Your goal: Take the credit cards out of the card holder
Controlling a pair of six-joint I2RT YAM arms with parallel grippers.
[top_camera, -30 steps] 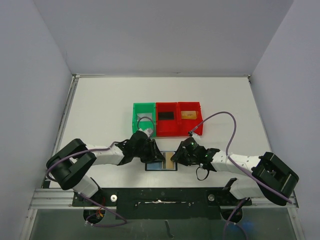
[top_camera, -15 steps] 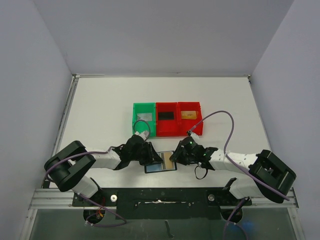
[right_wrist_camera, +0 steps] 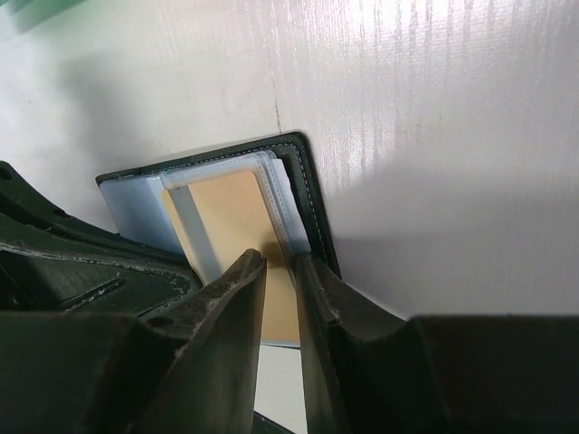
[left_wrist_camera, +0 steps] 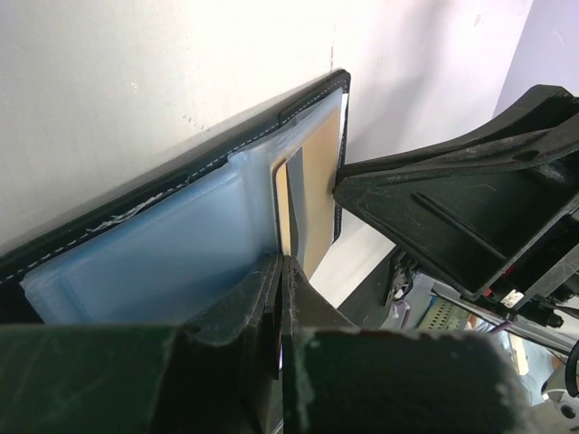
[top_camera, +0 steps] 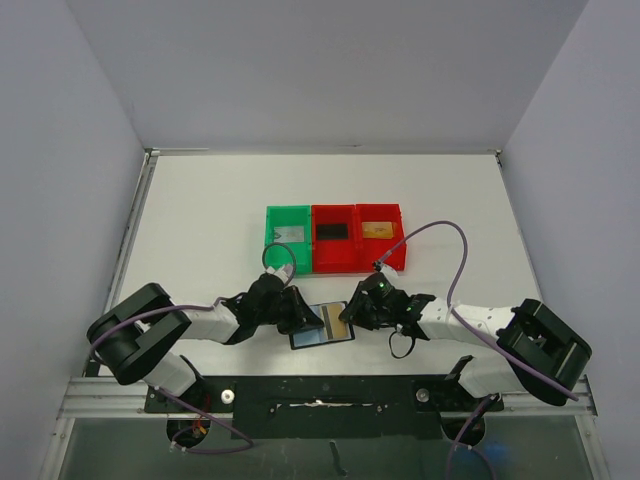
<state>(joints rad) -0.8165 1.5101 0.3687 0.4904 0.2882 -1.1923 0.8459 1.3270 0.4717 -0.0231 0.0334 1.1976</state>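
The card holder (top_camera: 312, 337) lies open on the table between my arms, its bluish inner pockets up. A gold card (top_camera: 341, 322) sits in its right pocket, and also shows in the right wrist view (right_wrist_camera: 226, 217) and the left wrist view (left_wrist_camera: 318, 176). My left gripper (top_camera: 298, 319) is shut at the gold card's inner edge. My right gripper (top_camera: 353, 317) has its jaws a narrow gap apart, with the fingertips (right_wrist_camera: 253, 264) down on the gold card beside the holder's stitched edge (right_wrist_camera: 314, 203).
Three bins stand in a row behind the holder. A green bin (top_camera: 271, 240) holds a pale grey card (top_camera: 290, 233). One red bin (top_camera: 333, 262) holds a black card (top_camera: 332, 231). Another red bin (top_camera: 396, 250) holds a gold card (top_camera: 376, 230). Cables loop over both arms.
My left gripper has shifted left and nearer, and the card holder has turned and slid a little with it. My right gripper has stayed on the gold card.
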